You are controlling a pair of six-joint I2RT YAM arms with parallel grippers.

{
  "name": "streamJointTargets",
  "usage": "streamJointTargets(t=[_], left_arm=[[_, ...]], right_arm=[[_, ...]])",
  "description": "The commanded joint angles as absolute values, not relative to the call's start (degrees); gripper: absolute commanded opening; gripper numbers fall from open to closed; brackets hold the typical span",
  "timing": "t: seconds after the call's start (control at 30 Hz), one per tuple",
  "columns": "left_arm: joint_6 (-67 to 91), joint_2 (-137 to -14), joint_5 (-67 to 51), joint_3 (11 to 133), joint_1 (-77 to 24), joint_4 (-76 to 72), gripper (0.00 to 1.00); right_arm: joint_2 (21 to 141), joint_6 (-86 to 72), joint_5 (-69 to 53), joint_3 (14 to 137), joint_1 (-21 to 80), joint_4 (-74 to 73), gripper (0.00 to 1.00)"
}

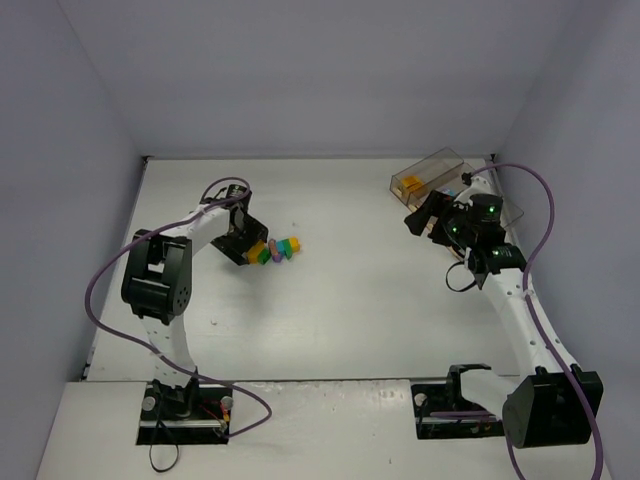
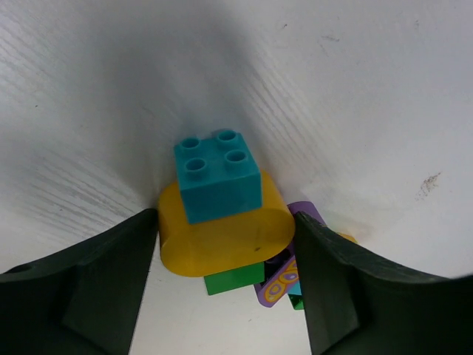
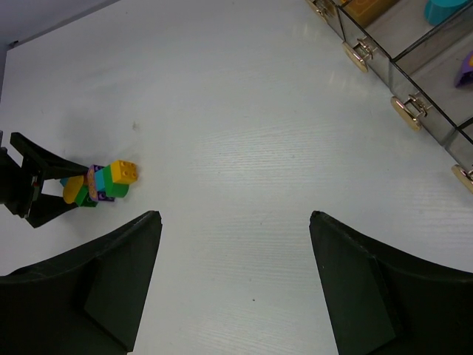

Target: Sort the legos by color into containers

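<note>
White tabletop [image 1: 350, 300] carries everything in the overhead view. The left claw [image 1: 250, 250] sits against the cluster of legos [image 1: 277, 249], which lies just off its tips. The right claw [image 1: 420, 215] hovers just beside the containers [image 1: 430, 175], well apart from that cluster; its spread is hard to read from here.

From the left wrist, a teal brick [image 2: 216, 171] is stacked on a rounded yellow piece [image 2: 222, 240]. The yellow piece fills the gap between the claw's fingers [image 2: 89, 288] and touches both; whether they squeeze it I cannot tell. Closer to the palm, a green brick [image 2: 233, 279] and a purple piece [image 2: 277, 285] peek out from under the yellow piece.

From the right wrist, the right claw stands wide, with only bare tabletop between its fingers [image 3: 384, 296]. The containers lie ahead and to its right, with a few coloured bricks [image 3: 447, 9] inside. The legos lie far ahead to its left, at the left claw's tips.
</note>
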State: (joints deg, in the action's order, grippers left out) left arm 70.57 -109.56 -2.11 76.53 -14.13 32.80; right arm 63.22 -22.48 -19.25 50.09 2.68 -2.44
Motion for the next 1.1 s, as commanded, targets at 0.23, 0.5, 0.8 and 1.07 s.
streamJointTargets(t=[0.23,0.5,0.8,1.07], left_arm=[[73.48,-106.27,-0.53,78.84,-15.03,33.57,0.16],[67.16,-91.51,2.2,73.92,-15.12,31.65,0.0],[71.18,-78.67,-4.65,68.91,-15.99,27.07,0.0],[73.83,-71.64,-8.0,65.93,-18.1,19.7,0.0]], right_arm=[[63.63,-19.87,-24.25,50.89,4.56,0.26,0.78],[67.14,-18.9,-27.07,56.15,15.45,0.52,0.73],[75.31,-17.94,-22.07,63.19,35.06,11.33,0.7],[85.51,-19.34,-23.2,70.38,39.9,20.21,0.7]])
